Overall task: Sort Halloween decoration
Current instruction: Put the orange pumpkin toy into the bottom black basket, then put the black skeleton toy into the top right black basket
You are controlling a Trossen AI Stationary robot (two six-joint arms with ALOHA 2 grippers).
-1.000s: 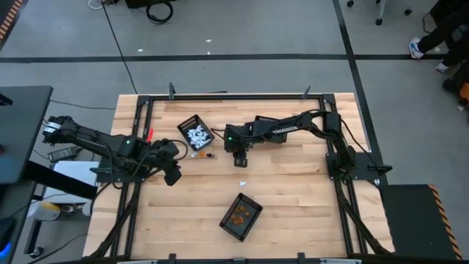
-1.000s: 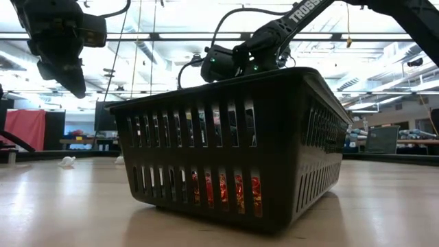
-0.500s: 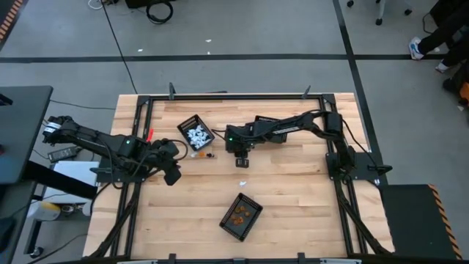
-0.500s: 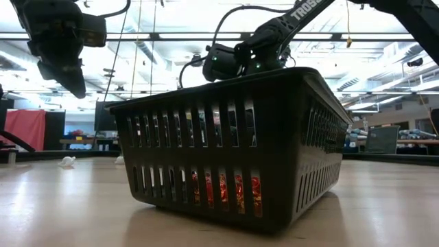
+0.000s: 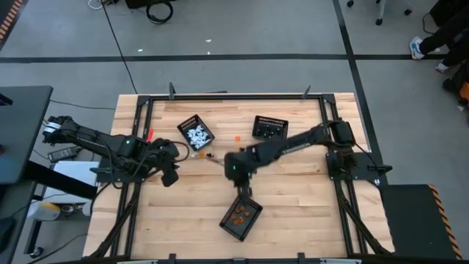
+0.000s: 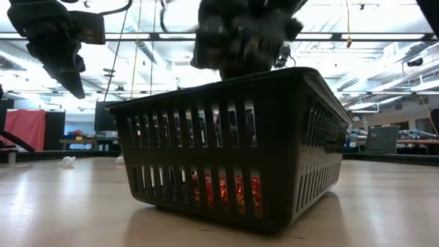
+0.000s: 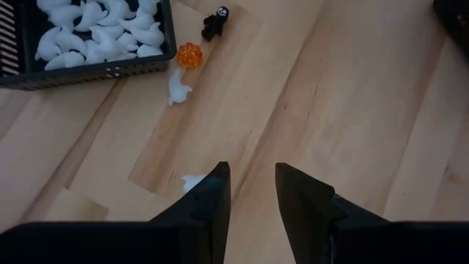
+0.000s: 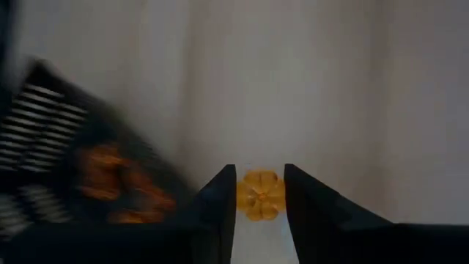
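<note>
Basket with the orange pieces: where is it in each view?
High view: basket of orange trinkets, bottom centre of the table, just below the right gripper.
Low view: fills the middle, orange showing through the slots.
Left wrist view: not in it; only the basket of white pieces shows.
Right wrist view: blurred at the left.
Shared landmark: the orange contents.

The right arm reaches across the table, and the right gripper (image 8: pixel 260 192) pinches something small between its two fingers. The left arm waits at the left side, and the left gripper (image 7: pixel 250 192) has its fingers apart, holding nothing.
</note>
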